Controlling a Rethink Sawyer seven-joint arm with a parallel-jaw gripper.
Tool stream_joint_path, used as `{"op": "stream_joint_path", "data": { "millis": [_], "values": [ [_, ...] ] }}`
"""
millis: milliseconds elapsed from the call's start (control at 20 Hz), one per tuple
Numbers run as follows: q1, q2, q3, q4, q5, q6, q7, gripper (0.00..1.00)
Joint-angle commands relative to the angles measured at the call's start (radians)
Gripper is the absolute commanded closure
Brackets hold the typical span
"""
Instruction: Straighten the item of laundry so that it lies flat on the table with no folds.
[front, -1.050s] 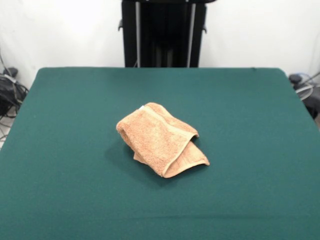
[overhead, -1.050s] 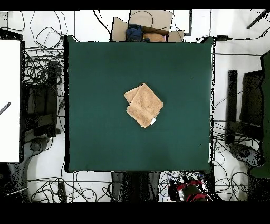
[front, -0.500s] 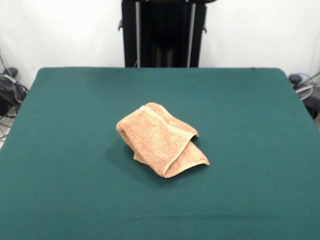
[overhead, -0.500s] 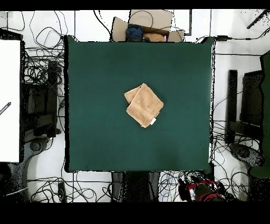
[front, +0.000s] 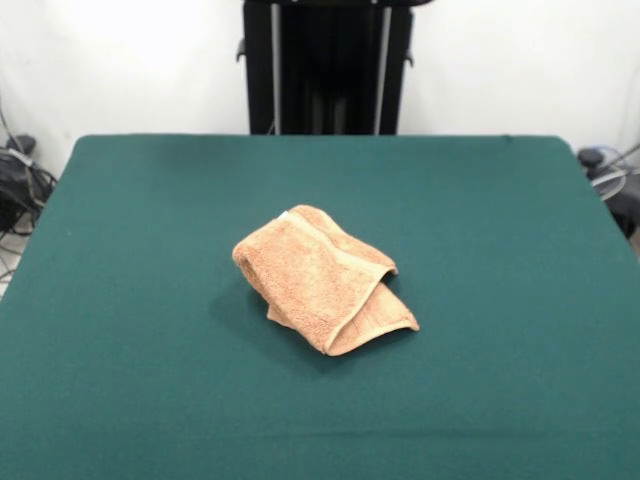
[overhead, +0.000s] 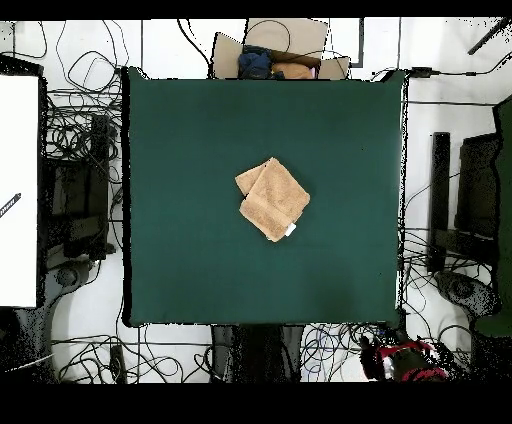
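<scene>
The item of laundry (front: 318, 277) is a peach-orange towel lying folded over itself near the middle of the table (front: 120, 250). A lower layer pokes out at its front right corner. From above, the towel (overhead: 273, 199) forms a rough diamond with a smaller flap at its upper left and a white tag (overhead: 290, 230) at its lower corner, on the dark green table (overhead: 180, 150). A red and black part of the arm (overhead: 408, 361) shows off the table, past its bottom right corner. The gripper shows only in the overhead view.
A cardboard box (overhead: 275, 52) holding cloth items sits just beyond the table's top edge in the overhead view. Tangled cables (overhead: 85, 130) lie on the floor around the table. A white panel (overhead: 18, 190) stands at the left, dark equipment (overhead: 470, 190) at the right.
The red and black arm part below the table has shifted to the right in the overhead view. The towel has not moved.
</scene>
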Motion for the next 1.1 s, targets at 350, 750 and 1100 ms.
{"op": "stream_joint_path", "data": {
  "millis": [350, 750, 1100],
  "values": [
    [-0.003, 0.085, -0.014, -0.237, -0.098, 0.303, 0.176, 0.0],
    [-0.009, 0.23, 0.02, -0.365, -0.12, 0.327, 0.193, 0.0],
    [-0.016, 0.38, 0.034, -0.529, -0.142, 0.379, 0.166, 0.0]
  ]
}}
